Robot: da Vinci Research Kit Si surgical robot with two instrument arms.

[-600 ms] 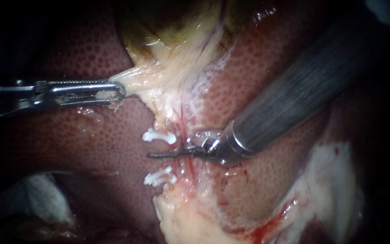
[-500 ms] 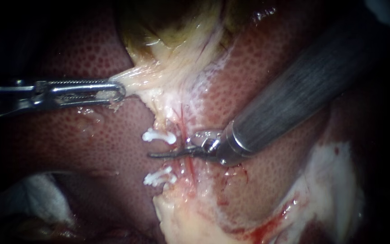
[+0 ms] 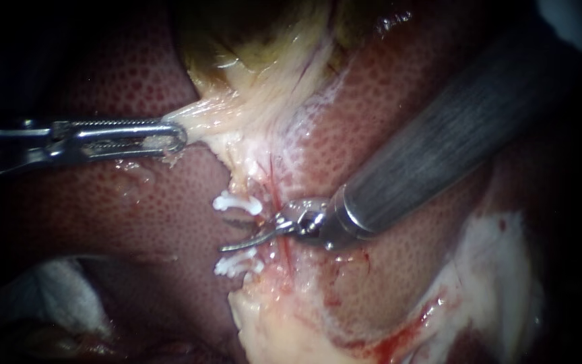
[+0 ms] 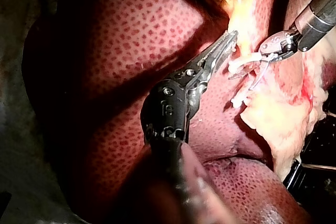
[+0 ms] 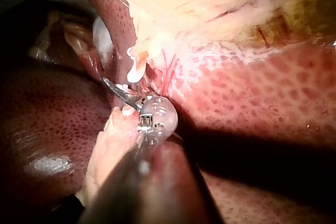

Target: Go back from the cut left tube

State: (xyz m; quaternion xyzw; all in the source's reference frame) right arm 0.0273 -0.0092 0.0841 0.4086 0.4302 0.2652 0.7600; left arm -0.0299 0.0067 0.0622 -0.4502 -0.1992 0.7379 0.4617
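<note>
- R instrument (image 3: 227, 234), nearest the endoscope: its thick shaft comes in from upper right and ends at a wrist just beside the tubes.
- Change vs half a sec ago: the blades lay together as one flat line btwn the clips. Now they're spread w/ a clear gap and grip nothing; the left wrist view shows the same. The wrist has hardly shifted against the tissue.
- Meaning (judgement): the blades have let go, but the pull-back itself has barely begun.
- Cut left tube (image 3: 239, 187): sits straight ahead of the blades, w/ an upper clip (image 3: 237, 202) on one stump and a lower clip (image 3: 237, 264) on the other. No tube seen bridging the gap btwn them, so it reads as severed.
- Edges: the lower blade tip is just beside the lower clip, and the upper blade runs close under the upper clip. A thin red strand (image 3: 279, 249) passes right by the wrist. Open blades could snag a clip, so closing them before retreat looks safer.
- Room: bare liver (image 3: 136, 216) lies under and around the shaft. Backing out along the shaft's own line, toward upper right, looks unobstructed.
- L instrument (image 3: 176, 138), further off: unchanged, jaws clamped on a pale tissue strand (image 3: 223, 111) and pulling it sideways, well apart from the blades.
- Farthest: gallbladder (image 3: 257, 40), dark, above the strand.
</note>
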